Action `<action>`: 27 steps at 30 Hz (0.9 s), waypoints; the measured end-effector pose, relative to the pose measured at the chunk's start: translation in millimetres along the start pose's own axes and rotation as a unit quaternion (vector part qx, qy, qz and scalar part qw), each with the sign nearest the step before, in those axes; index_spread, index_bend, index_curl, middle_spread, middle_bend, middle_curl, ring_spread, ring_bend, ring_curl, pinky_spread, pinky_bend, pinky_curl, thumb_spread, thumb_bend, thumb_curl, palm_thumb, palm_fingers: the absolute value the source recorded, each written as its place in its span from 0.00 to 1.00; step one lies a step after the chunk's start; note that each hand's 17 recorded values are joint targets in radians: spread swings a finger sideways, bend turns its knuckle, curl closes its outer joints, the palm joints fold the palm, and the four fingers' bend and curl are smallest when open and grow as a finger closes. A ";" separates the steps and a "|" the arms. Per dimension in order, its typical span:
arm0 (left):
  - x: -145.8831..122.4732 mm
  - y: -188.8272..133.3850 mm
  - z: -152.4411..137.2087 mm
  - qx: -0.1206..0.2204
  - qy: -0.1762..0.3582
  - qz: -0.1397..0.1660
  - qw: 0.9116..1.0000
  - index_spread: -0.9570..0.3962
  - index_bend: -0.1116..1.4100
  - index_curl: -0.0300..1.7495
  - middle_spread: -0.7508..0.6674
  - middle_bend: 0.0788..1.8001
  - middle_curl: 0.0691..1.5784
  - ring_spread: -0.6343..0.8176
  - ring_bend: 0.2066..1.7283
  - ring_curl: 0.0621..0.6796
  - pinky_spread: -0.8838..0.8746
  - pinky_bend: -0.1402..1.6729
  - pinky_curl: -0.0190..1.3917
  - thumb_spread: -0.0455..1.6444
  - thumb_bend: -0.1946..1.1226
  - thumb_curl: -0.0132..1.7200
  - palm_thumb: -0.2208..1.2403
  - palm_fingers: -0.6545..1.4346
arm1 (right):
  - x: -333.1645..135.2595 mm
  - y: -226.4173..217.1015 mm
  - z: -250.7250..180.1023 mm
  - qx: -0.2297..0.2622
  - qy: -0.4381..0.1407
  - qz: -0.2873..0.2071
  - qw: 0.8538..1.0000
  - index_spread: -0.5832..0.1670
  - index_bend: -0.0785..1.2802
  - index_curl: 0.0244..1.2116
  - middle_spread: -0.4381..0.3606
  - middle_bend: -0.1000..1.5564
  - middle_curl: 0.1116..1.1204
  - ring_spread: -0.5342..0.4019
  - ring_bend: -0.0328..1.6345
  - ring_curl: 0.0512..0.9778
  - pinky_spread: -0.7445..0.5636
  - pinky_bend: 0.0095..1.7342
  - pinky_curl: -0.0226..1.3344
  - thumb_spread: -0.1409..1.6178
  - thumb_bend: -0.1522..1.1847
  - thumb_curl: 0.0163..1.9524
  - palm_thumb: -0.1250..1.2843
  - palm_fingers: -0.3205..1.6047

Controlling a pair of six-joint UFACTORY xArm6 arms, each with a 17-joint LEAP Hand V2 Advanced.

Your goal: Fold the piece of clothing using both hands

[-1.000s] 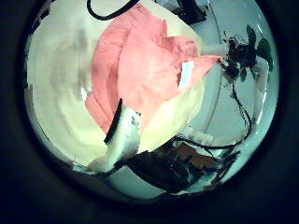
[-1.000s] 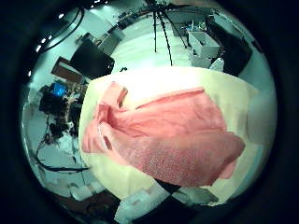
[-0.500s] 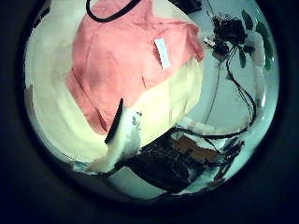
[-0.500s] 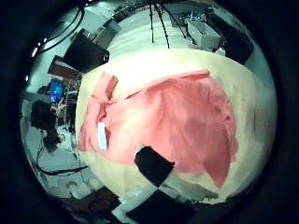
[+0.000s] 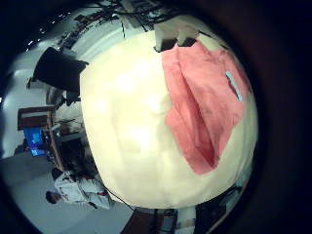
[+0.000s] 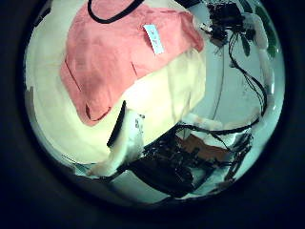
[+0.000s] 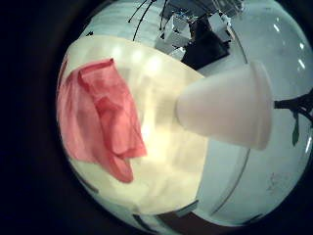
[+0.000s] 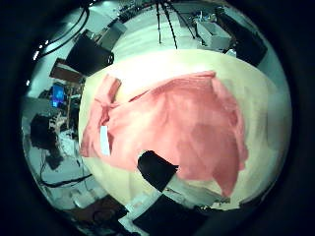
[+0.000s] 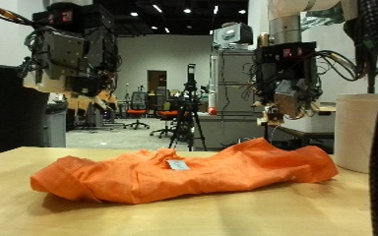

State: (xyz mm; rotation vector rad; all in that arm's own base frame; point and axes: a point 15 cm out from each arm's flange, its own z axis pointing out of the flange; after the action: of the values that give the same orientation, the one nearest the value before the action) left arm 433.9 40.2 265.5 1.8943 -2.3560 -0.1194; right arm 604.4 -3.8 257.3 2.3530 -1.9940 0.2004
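Observation:
An orange garment [image 9: 176,172] with a small white tag [image 9: 179,165] lies crumpled in a long heap on the wooden table [image 9: 189,218]. My left hand [image 9: 71,59] hangs well above one end of it, with relaxed fingers that hold nothing. Above the other end hangs my right hand [image 9: 283,84], also clear of the cloth and with loose fingers. The palm views look down on the garment [image 6: 114,52] [image 8: 177,128] [image 5: 205,97] [image 7: 98,117] from a distance. One of the left hand's fingers [image 6: 124,134] and a black fingertip [image 8: 156,169] of the right hand reach into their views.
A tall white cylinder [image 9: 359,133] stands on the table beside the garment's end under my right hand; it looms close in the right little finger view [image 7: 225,103]. A black chair back [image 9: 6,108] rises behind the table edge near my left hand.
Both thumb side palm views have shifted, so both hands have moved over the garment. A black fingertip has come into the right thumb side view. The cloth lies still on the table.

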 end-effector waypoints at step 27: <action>40.3 22.6 60.1 -0.059 0.009 0.033 0.998 0.79 0.18 0.18 0.71 0.06 0.16 0.79 0.13 0.29 0.78 0.25 0.24 0.86 0.14 0.14 0.44 0.32 | 23.7 42.7 110.4 -0.126 -0.024 0.006 0.992 0.53 0.19 0.22 0.61 0.21 0.24 0.61 0.28 0.25 0.68 0.15 0.26 0.66 0.09 0.13 0.20 0.32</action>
State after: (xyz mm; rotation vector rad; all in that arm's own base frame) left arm 395.1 5.0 210.6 1.7540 -2.3415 -0.2289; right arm 573.4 -47.7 149.2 2.2071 -1.9253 -0.1022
